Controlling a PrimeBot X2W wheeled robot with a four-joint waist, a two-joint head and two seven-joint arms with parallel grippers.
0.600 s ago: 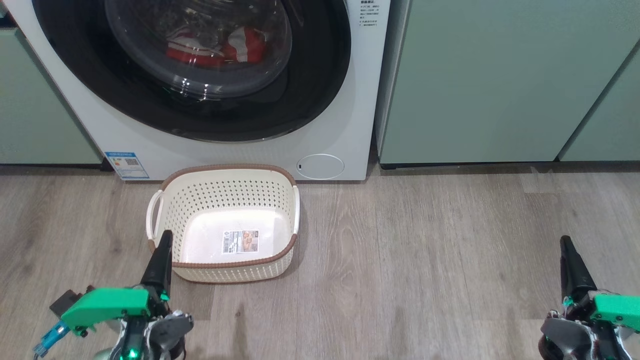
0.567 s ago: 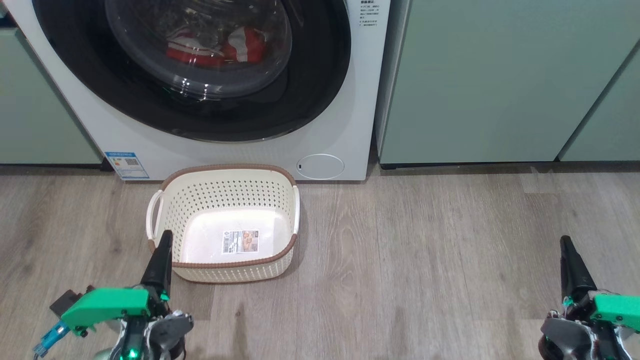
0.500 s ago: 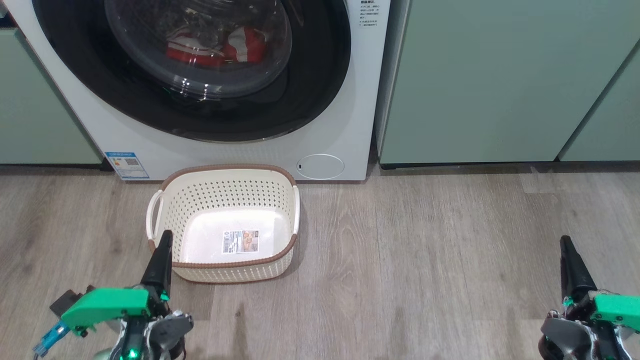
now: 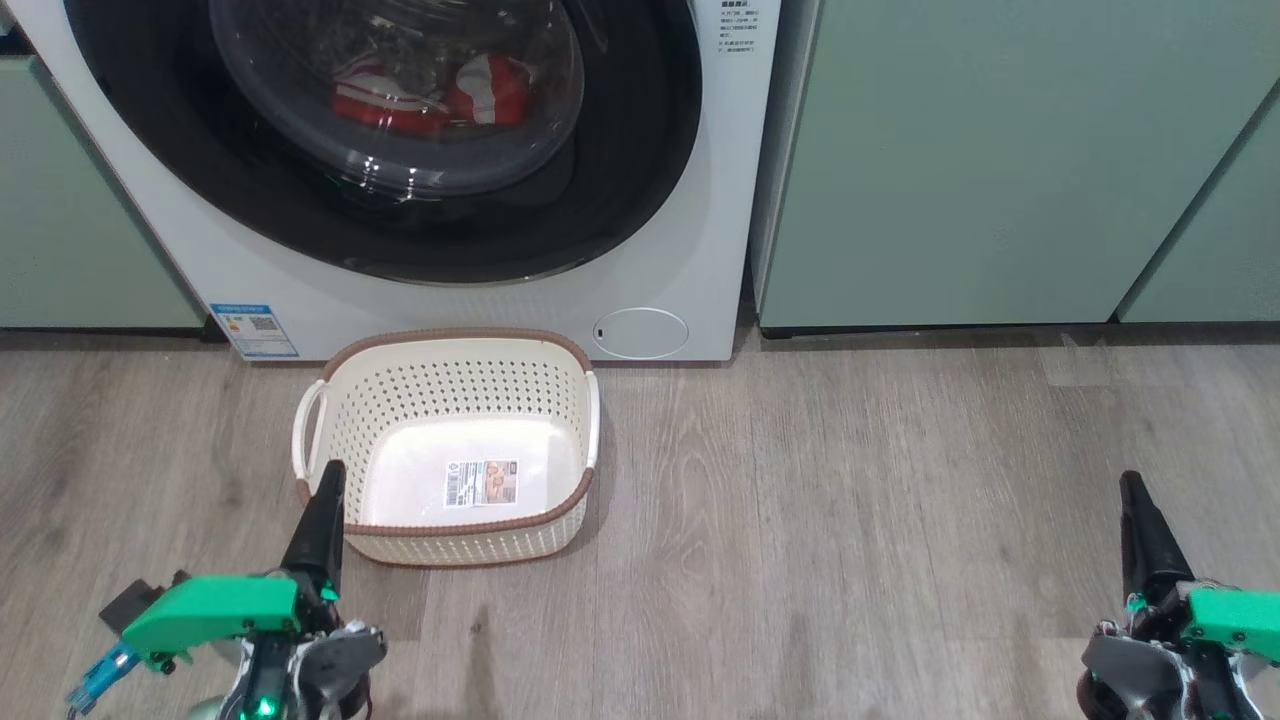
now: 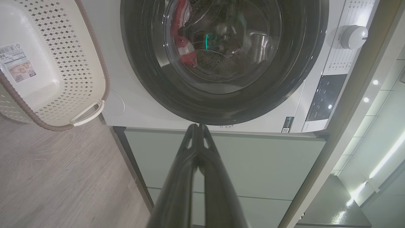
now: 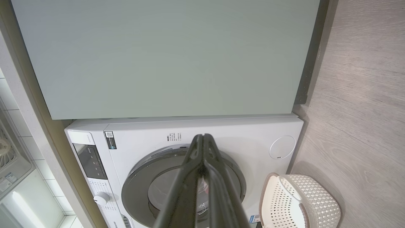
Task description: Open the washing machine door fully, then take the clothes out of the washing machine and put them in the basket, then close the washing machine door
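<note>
Head view: washing machine door slightly ajar on the washing machine, red clothes behind its glass, basket on the floor just before it, left tool and right tool pinched together, holding nothing; left wrist view: fingers meet before a green cabinet; right wrist view: fingers meet across the door.

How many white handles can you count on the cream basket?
2. On the basket, the left handle and the right handle sit on opposite sides. None seems hidden in the head view.
</note>
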